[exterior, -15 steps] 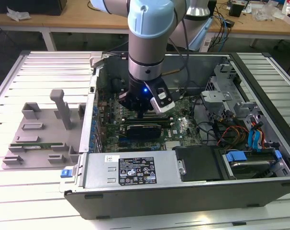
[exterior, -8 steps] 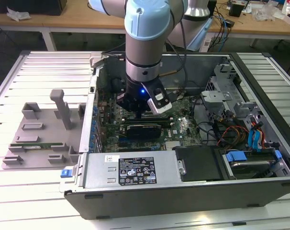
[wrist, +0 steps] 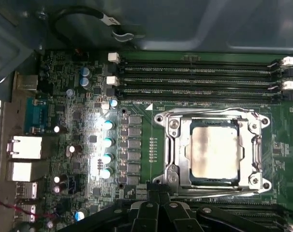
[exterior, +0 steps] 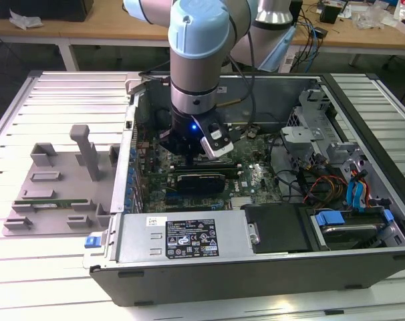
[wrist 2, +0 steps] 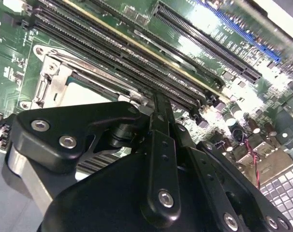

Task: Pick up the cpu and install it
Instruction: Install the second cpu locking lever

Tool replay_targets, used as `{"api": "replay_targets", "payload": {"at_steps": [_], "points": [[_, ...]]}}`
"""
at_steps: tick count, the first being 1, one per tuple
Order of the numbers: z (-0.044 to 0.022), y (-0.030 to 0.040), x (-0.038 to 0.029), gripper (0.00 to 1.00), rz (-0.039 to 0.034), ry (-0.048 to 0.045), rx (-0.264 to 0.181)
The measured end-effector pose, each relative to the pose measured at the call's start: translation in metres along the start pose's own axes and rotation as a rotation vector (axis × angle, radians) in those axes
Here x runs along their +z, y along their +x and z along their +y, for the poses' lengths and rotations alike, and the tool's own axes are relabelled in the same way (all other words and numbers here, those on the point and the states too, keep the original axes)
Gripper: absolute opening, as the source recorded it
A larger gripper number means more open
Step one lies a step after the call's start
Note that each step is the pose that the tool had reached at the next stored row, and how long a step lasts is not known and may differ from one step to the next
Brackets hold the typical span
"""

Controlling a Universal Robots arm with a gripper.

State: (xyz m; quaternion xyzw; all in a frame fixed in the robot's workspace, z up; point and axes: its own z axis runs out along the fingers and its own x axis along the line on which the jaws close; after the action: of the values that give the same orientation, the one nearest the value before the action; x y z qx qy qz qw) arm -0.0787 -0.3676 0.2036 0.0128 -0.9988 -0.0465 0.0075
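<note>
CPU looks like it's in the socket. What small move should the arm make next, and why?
Probably lift the end effector straight up a little. The cpu lies flat inside the socket frame, square to it, with the end effector beside it over the motherboard, not on the chip.

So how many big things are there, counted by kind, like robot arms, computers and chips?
robot arm: 1
open computer case: 1
grey tray beside the case: 1
green motherboard inside the case: 1
cpu, lying in its socket on the motherboard: 1
Total: 5
</note>
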Motion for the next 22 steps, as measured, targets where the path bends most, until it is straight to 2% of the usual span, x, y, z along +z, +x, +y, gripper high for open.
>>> {"api": "replay_targets", "payload": {"at_steps": [3, 9, 10, 13, 14, 19, 22], "points": [[0.007, -0.0003, 0.0027, 0.11, -0.0006, -0.0009, -0.001], [0.0048, -0.0002, 0.0025, 0.11, -0.0003, -0.0007, -0.002], [0.0036, -0.0002, 0.0017, 0.11, -0.0004, -0.0003, -0.002], [0.0053, -0.0014, -0.0103, 0.11, -0.0005, -0.0005, -0.002], [0.0058, -0.0023, -0.011, 0.11, -0.0004, -0.0002, -0.002], [0.0108, -0.0112, -0.011, 0.11, 0.0026, 0.0083, -0.002], [0.0154, -0.0168, -0.0109, 0.11, 0.0049, 0.0194, -0.001]]}}
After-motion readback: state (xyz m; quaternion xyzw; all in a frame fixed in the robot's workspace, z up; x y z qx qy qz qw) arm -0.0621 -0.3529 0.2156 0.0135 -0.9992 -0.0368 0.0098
